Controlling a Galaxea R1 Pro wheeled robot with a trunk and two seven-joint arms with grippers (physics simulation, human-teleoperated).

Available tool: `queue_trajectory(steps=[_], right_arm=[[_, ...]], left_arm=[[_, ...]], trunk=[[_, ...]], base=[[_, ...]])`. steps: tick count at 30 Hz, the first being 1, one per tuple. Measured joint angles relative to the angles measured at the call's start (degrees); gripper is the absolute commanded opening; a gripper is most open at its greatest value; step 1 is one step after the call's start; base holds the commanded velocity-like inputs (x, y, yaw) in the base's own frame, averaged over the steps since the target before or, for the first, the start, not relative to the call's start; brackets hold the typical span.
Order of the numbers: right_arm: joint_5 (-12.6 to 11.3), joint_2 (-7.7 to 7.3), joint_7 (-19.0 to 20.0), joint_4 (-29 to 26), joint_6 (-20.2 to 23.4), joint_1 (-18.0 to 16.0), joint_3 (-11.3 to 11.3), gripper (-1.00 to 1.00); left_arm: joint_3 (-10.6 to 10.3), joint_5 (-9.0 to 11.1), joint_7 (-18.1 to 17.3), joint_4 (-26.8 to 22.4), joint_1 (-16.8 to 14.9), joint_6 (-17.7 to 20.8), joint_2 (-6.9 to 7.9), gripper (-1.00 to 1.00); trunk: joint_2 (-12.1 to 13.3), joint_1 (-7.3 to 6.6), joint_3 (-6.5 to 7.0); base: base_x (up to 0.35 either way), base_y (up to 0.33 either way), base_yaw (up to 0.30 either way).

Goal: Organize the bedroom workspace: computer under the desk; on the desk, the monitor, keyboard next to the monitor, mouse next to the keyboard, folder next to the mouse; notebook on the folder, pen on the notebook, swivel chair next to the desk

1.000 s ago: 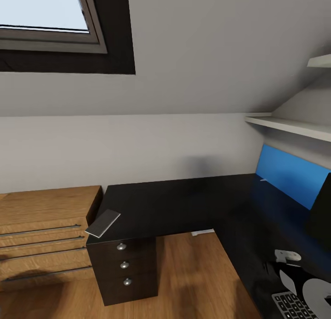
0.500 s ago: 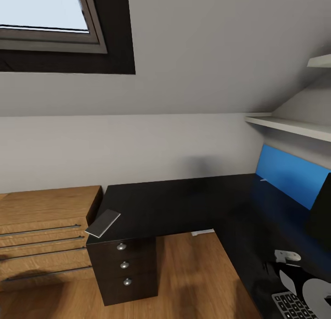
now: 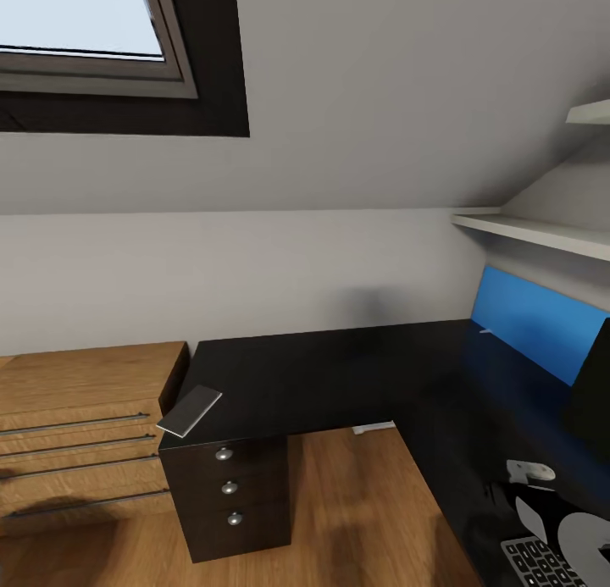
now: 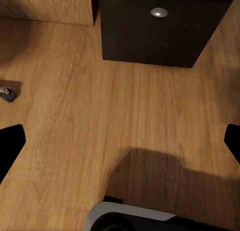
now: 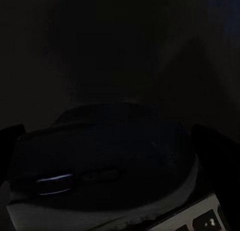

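The black desk (image 3: 339, 375) runs in an L with a blue back panel. The grey notebook (image 3: 188, 411) lies on its left corner, overhanging the edge. A slim pale pen (image 3: 485, 329) lies at the foot of the panel. The monitor (image 3: 593, 392) stands dark at the right edge, with the keyboard (image 3: 542, 563) in front of it. My right gripper (image 5: 110, 141) holds the dark mouse (image 5: 100, 166) between its fingers, just beside the keyboard's keys (image 5: 210, 223). My left gripper (image 4: 120, 146) hangs open over the wooden floor. The folder, swivel chair and computer are out of view.
A light wooden drawer cabinet (image 3: 85, 434) stands left of the desk's black drawer pedestal (image 3: 229, 494). White shelves (image 3: 542, 231) jut out above the blue panel. A window (image 3: 85, 28) sits in the sloped wall. The pedestal front (image 4: 155, 31) lies ahead of my left gripper.
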Motion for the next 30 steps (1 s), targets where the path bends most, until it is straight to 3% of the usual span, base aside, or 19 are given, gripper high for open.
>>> queue_trajectory(steps=[11,12,30], right_arm=[[0.06,-0.02,0.01,-0.02,0.99,0.00,0.07,-1.00],[0.07,-0.02,0.02,-0.03,1.01,0.00,0.07,1.00],[-0.31,-0.12,0.20,-0.14,0.49,0.00,-0.05,1.00]], left_arm=[[-0.01,0.00,0.00,0.00,0.00,-0.03,0.00,1.00],[-0.01,0.00,0.00,0.00,0.00,-0.02,0.00,1.00],[-0.01,0.00,-0.09,0.00,0.00,-0.01,0.00,1.00]], trunk=[[0.00,0.00,0.00],[0.00,0.00,0.00],[0.00,0.00,0.00]], base=[[0.000,0.000,0.000],[0.000,0.000,0.000],[0.000,0.000,0.000]])
